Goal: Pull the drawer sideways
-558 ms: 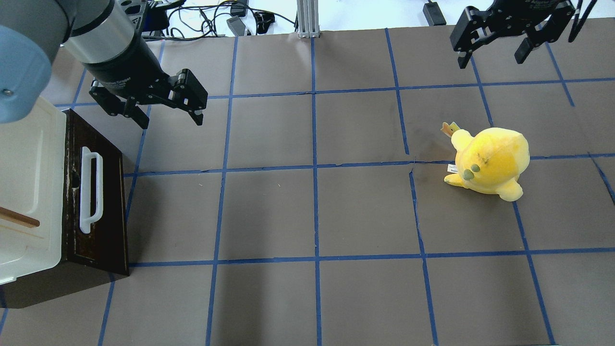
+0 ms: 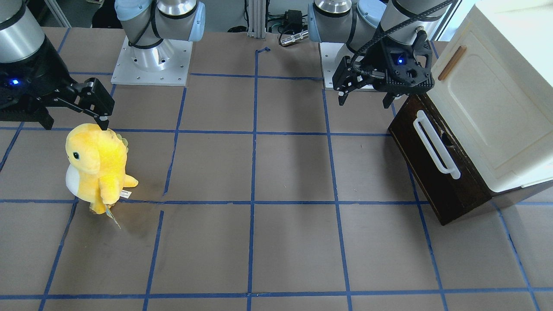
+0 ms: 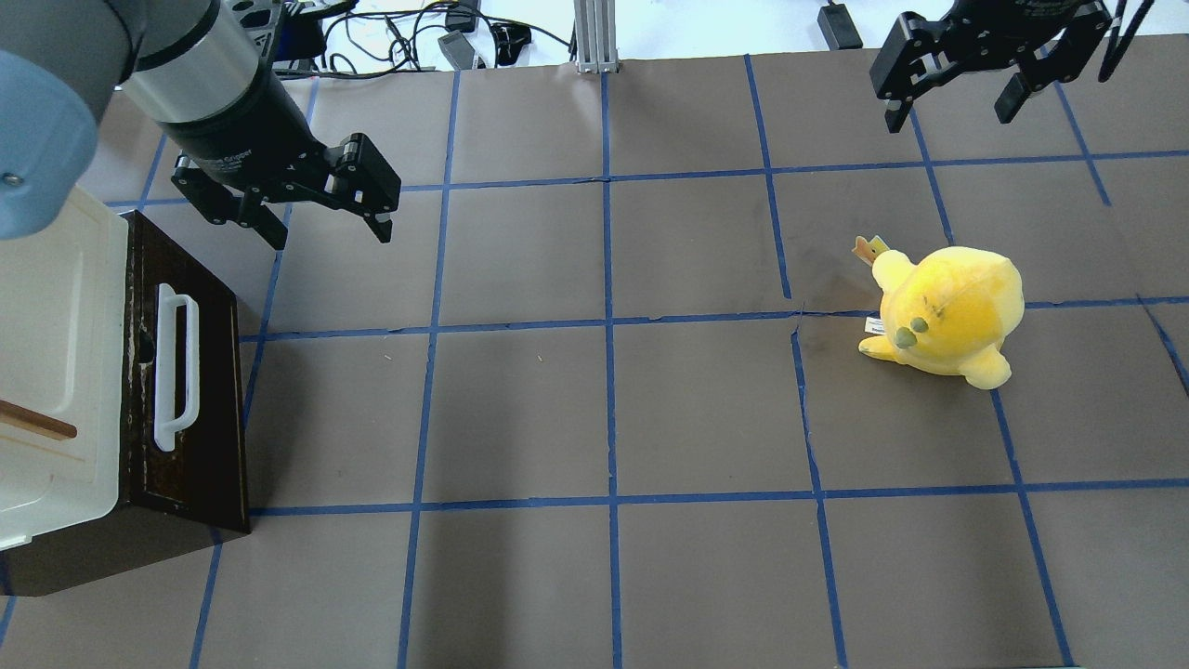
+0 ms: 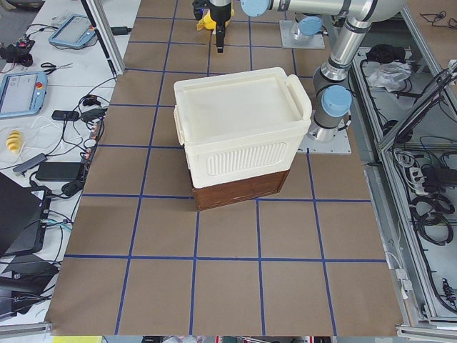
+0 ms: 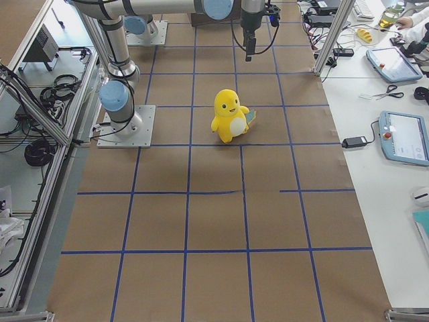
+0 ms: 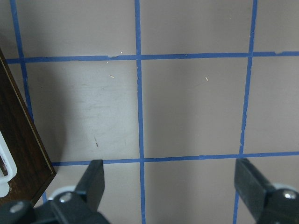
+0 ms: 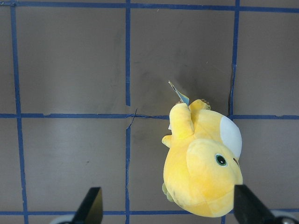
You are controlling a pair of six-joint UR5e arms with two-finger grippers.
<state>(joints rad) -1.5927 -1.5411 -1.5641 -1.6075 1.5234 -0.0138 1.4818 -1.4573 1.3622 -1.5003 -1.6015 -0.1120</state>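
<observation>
The dark-brown drawer (image 3: 209,390) with its long white bar handle (image 3: 176,367) sits under a cream-white cabinet (image 3: 56,353) at the table's left end. Its pale inside does not show. It also shows in the front view (image 2: 425,172) and, as a corner, in the left wrist view (image 6: 18,149). My left gripper (image 3: 330,237) is open and empty. It hovers above the table just past the drawer's far end, apart from the handle (image 2: 434,149). My right gripper (image 3: 947,116) is open and empty at the far right, above the table.
A yellow plush toy (image 3: 947,311) stands on the right half of the table, below my right gripper in the right wrist view (image 7: 205,163). The cabinet door has a small brown wooden handle (image 2: 451,62). Cables and a metal post (image 3: 594,37) lie beyond the far edge.
</observation>
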